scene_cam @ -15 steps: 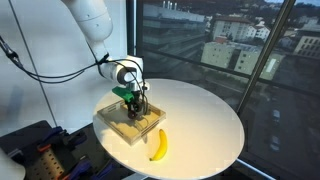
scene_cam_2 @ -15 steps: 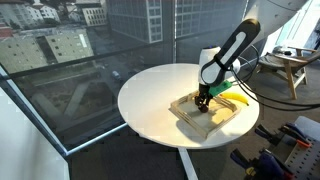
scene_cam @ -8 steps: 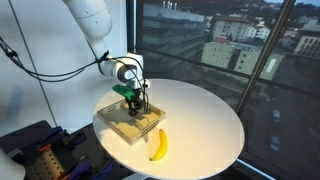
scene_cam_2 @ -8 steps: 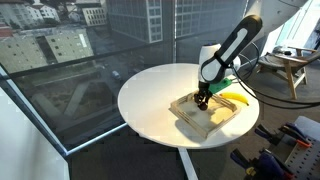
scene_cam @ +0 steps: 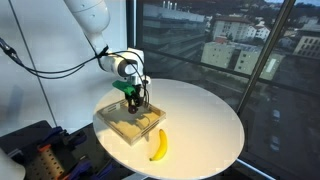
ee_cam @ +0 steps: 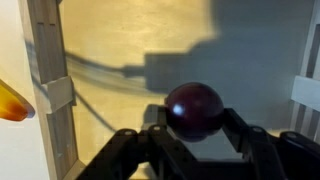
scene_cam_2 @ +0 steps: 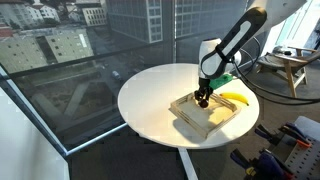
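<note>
Wrist view: tool [ee_cam: 196,126] clamped on 1 dark red ball [ee_cam: 193,108] over the wooden tray [ee_cam: 45,60]; banana [ee_cam: 12,102] beside tray on worktop [ee_cam: 8,45].

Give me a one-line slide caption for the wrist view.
Gripper shut on a dark red ball over the wooden tray, banana tip at the frame edge.

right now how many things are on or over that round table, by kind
banana: 1
wooden tray: 1
dark red round item, held in the gripper over the tray: 1
total: 3
</note>
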Controlling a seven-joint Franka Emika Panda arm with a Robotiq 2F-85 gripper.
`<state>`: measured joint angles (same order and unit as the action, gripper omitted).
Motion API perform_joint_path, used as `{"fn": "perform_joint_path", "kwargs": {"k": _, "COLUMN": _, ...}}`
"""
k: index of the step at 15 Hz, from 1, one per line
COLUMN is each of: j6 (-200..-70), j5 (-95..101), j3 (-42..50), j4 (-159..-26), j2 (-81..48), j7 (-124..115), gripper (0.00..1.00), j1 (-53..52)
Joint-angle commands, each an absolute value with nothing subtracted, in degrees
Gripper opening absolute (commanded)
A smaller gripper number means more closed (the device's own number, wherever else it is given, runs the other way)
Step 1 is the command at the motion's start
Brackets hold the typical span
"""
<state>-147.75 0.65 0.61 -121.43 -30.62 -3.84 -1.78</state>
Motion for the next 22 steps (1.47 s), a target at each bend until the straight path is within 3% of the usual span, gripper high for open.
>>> {"fn": "perform_joint_path", "kwargs": {"k": 1, "j6": -145.27, "j5": 0.94, "j3": 0.45, "j4": -122.95, "j2": -26.93, "j7": -2.46, "gripper": 0.34, "j1": -1.48}}
{"fn": "perform_joint_path", "kwargs": {"k": 22, "j6": -140.6, "j5": 1.04, "j3": 0.59, "j4": -128.56, "j2": -15.77, "j7": -2.56, "gripper": 0.34, "j1": -1.37}}
